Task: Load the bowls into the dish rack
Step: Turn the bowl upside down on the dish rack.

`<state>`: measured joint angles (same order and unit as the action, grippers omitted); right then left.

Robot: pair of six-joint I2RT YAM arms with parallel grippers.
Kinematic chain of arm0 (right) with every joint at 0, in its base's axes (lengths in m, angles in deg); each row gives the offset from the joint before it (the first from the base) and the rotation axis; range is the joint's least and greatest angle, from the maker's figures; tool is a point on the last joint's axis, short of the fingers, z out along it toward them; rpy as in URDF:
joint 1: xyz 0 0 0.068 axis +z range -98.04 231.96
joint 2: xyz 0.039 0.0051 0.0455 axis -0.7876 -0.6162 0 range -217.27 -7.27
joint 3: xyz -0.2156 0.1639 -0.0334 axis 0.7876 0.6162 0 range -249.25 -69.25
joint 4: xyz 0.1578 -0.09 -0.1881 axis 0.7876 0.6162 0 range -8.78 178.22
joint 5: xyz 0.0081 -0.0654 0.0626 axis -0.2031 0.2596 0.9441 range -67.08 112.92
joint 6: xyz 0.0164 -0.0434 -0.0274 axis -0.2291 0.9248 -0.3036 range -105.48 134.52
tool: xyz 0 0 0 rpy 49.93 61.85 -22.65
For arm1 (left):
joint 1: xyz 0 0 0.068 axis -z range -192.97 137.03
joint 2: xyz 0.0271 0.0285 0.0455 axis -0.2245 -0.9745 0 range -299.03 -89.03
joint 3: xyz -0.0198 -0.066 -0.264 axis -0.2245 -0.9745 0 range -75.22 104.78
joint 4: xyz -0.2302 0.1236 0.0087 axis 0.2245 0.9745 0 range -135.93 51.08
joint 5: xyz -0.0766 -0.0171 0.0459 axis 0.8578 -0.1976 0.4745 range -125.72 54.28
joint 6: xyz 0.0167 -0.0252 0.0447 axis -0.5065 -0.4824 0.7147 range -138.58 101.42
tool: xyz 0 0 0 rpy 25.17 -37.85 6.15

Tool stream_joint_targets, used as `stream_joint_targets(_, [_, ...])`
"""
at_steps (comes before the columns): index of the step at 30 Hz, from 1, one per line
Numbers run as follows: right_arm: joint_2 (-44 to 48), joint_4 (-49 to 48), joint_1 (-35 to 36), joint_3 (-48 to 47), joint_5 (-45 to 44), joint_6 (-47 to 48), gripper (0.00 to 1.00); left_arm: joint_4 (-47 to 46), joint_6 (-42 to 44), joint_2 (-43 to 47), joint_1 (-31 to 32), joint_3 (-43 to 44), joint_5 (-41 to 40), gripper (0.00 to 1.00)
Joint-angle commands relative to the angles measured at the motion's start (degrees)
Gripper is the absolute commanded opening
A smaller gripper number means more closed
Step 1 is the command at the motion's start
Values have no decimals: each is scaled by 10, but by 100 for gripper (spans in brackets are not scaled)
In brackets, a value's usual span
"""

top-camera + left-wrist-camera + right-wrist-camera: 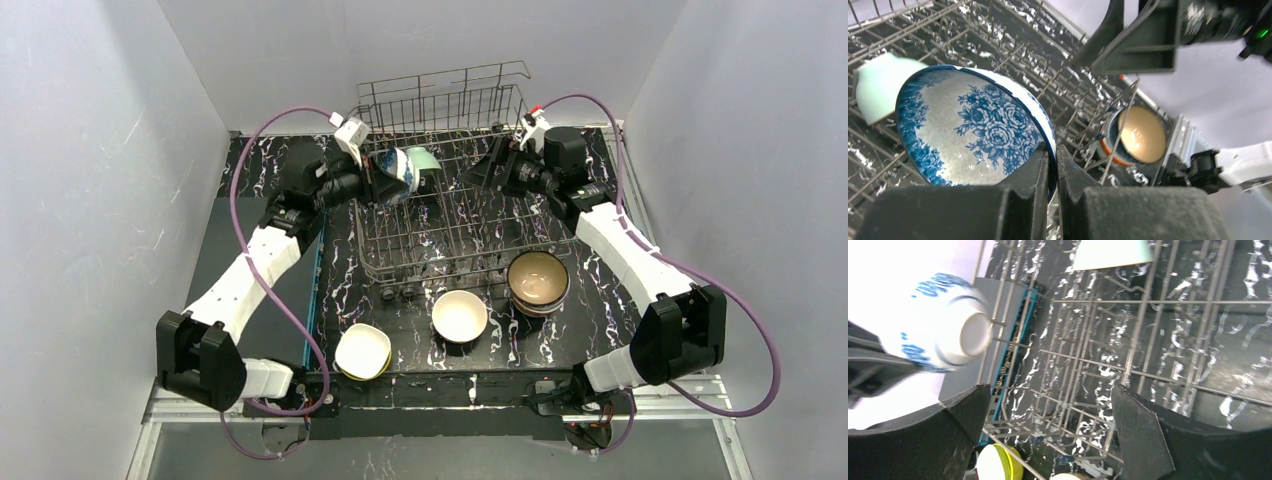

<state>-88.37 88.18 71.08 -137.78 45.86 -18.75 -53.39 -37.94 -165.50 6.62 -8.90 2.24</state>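
**Blue-patterned bowl (pixel 973 130) on edge, far-left part of the dish rack (pixel 470 225)**

My left gripper (pixel 1053 160) is clamped on its rim, one finger inside and one outside. The bowl is tipped on edge with its axis lying across the rack. Its mouth faces my left wrist and its foot ring points toward my right gripper (pixel 1048 405). That gripper's jaws stand wide apart, holding nothing, above the tines. A mint bowl (pixel 425 158) sits just behind. I cannot tell whether the held bowl touches the tines.

Blue-floral bowl (pixel 973 130) tilted over grey wire dish rack (pixel 460 250), mint bowl (pixel 425 158) beside, other bowls (pixel 460 315) outside
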Motion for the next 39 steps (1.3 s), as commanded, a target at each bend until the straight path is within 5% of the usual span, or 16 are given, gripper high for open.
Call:
stream_joint_targets(1, [-20, -39, 35, -50, 33, -11, 99, -122, 62, 62, -2, -79, 0, 0])
stream_joint_targets(15, [-101, -116, 128, -106, 94, -64, 99, -145, 237, 154, 47, -178, -49, 0])
stream_joint_targets(32, [-131, -209, 147, -101, 139, -137, 99, -146, 245, 154, 52, -189, -38, 0])
stream_joint_targets(39, [-146, -168, 155, -125, 141, -143, 99, -146, 264, 153, 54, -193, -43, 0])
